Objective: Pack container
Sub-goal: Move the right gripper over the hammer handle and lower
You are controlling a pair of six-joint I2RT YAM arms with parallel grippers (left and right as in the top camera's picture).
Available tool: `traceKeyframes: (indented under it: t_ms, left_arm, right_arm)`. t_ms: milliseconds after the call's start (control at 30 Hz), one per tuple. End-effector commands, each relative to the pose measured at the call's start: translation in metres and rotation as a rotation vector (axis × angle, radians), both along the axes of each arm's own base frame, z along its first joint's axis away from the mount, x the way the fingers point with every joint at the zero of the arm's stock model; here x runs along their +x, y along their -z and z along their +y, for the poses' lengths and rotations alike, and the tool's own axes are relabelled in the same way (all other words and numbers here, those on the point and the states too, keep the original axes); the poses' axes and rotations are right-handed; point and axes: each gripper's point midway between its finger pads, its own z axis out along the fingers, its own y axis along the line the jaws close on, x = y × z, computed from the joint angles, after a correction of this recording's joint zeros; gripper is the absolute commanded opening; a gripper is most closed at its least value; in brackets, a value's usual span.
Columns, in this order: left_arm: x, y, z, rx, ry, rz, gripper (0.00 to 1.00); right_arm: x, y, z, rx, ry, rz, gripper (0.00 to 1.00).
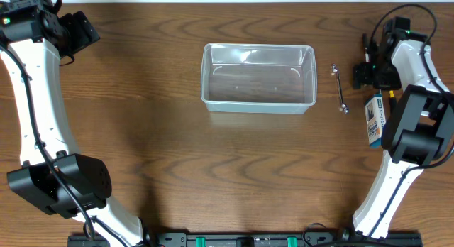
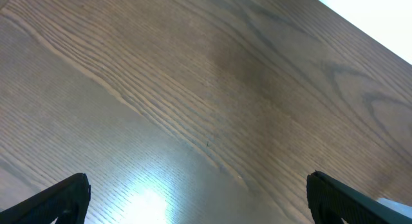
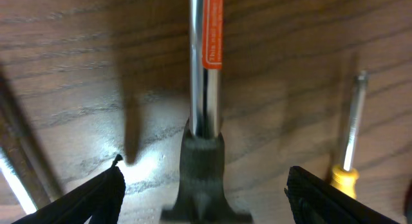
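At the right end of the counter (image 1: 177, 169), the right hand (image 3: 205, 176) hangs with its fingers spread apart either side of a chrome-shafted tool (image 3: 205, 89) bearing an orange label; nothing is clamped, and I cannot tell whether the pads touch it. The container (image 1: 258, 103) sits at the middle of the counter's far half and looks empty; I judge that packing is at its start and the first pick is the step in hand. The next move calls for closing squarely on the shaft, lifting clear, then carrying leftwards over the tub's right-hand rim before letting go; a yellow-handled screwdriver (image 3: 344, 176) lies just beside the right finger and could be nudged as the fingers close. A slim wrench (image 1: 340, 86) lies between this hand and the container, so the carry wants height. The left hand (image 2: 198, 182), fingers likewise apart and holding nothing, is over bare wood at the far left corner, well apart from the tub; open counter lies all around the container.
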Motion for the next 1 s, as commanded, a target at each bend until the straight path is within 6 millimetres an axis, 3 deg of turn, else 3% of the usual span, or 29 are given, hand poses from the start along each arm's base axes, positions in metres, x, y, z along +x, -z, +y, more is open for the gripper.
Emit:
traceKeyframes:
  t_ms: [0, 300, 600, 700, 800, 967]
  left_arm:
    - [0.0, 0.0, 0.003, 0.013, -0.007, 0.006, 0.98]
    - [0.0, 0.0, 0.003, 0.013, -0.007, 0.006, 0.98]
    - [0.0, 0.0, 0.003, 0.013, -0.007, 0.006, 0.98]
    - [0.0, 0.0, 0.003, 0.013, -0.007, 0.006, 0.98]
    - [0.0, 0.0, 0.003, 0.013, -0.007, 0.006, 0.98]
    - [0.0, 0.0, 0.003, 0.013, -0.007, 0.006, 0.98]
  right_arm:
    - [0.003, 0.002, 0.001, 0.0, 0.015, -0.011, 0.82]
    - [0.011, -0.009, 0.0, -0.005, 0.052, -0.036, 0.84]
    - [0.044, -0.081, -0.006, -0.027, 0.064, -0.158, 0.85]
    - [0.049, -0.097, -0.007, -0.033, 0.065, -0.188, 0.86]
    - [0.049, -0.1, -0.007, -0.031, 0.077, -0.189, 0.88]
    - [0.042, -0.087, -0.006, -0.025, 0.078, -0.135, 0.91]
